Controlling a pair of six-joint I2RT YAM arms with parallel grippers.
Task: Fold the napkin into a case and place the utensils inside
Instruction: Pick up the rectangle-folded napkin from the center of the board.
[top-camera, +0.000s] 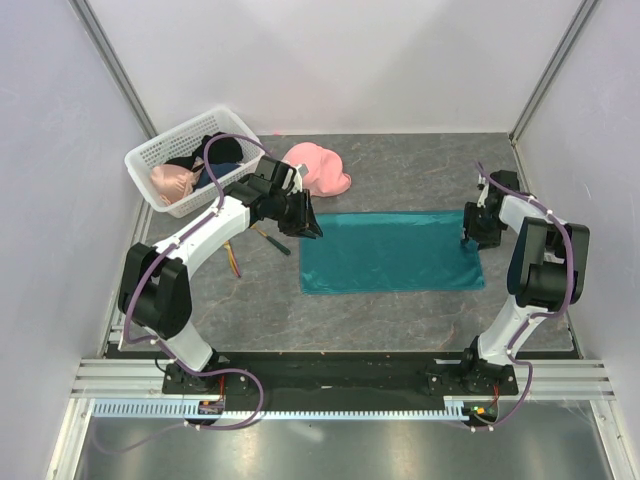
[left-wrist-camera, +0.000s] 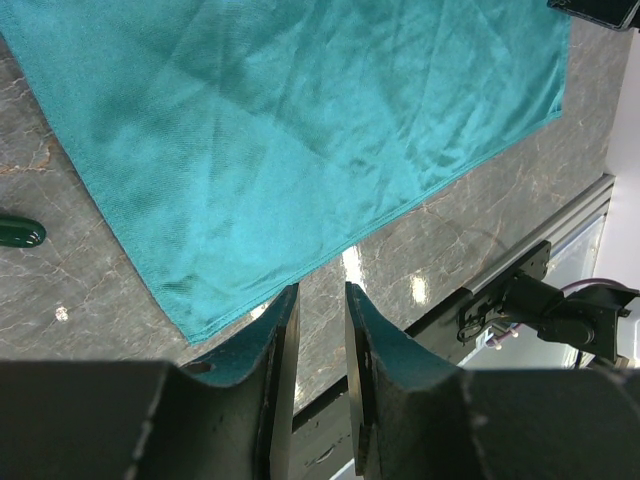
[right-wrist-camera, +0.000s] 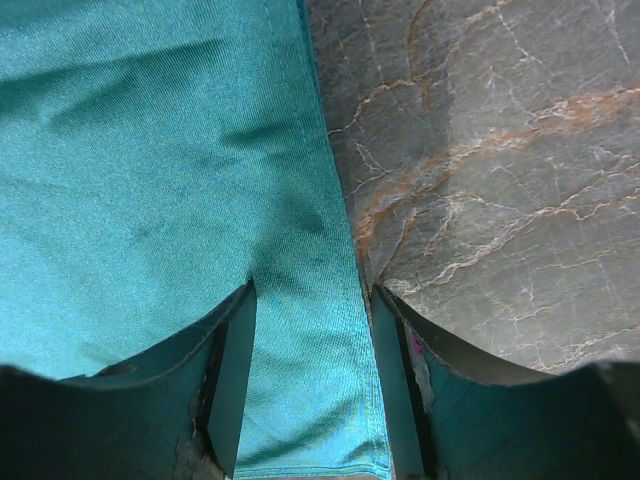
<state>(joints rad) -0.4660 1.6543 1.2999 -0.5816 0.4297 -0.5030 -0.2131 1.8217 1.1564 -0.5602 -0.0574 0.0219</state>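
White basket (top-camera: 175, 128) at 10 o'clock holds peach cloth (top-camera: 170, 183) and a dark item (top-camera: 226, 150). Left end effector (left-wrist-camera: 320, 295) barely parted, empty; right end effector (right-wrist-camera: 312, 290) half open over the napkin (top-camera: 390, 250) edge.

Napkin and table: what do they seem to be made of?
The napkin looks like finely woven cloth with a slight sheen; fine ribs and soft creases show. The table looks like grey marble or a marble print: pale and rusty veins, smooth, glossy.

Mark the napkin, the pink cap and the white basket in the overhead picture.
napkin (top-camera: 390, 252), top external view, middle of the spread cloth.
pink cap (top-camera: 318, 168), top external view, on its crown.
white basket (top-camera: 175, 132), top external view, on its far rim.
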